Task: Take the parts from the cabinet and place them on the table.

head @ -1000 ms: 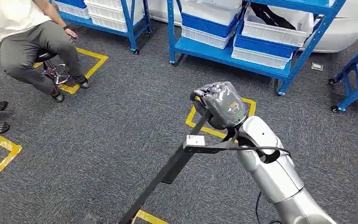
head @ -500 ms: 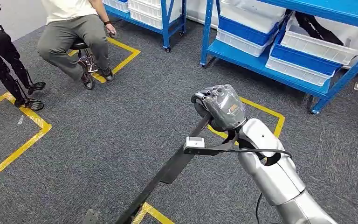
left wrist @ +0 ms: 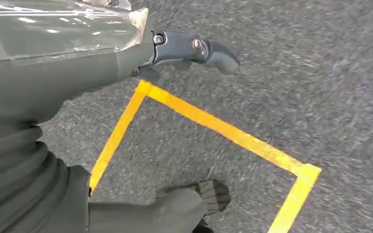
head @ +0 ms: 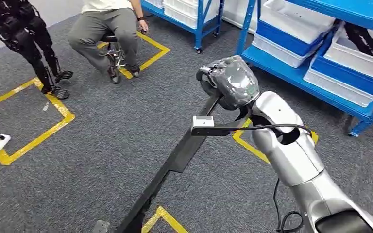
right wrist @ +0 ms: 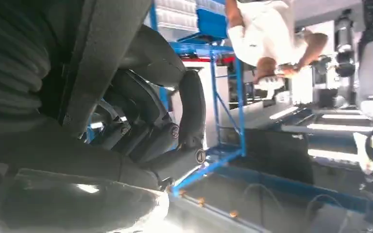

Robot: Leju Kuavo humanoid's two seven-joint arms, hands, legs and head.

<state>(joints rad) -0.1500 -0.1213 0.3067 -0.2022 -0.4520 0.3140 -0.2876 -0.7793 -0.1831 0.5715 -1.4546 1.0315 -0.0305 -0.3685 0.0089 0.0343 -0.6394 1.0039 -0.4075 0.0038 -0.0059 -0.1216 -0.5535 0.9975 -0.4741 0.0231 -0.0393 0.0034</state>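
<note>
Black part, a long flat bar, is clamped in the right hand, whose fingers curl around it in the right wrist view. The bar slants down from that hand toward the floor near the robot, over the grey carpet. The left hand hangs above the carpet with thumb and fingers spread, holding nothing, over a corner of yellow tape. Beyond the right hand stands blue shelving carrying white bins. Further off, a person sits on a stool.
</note>
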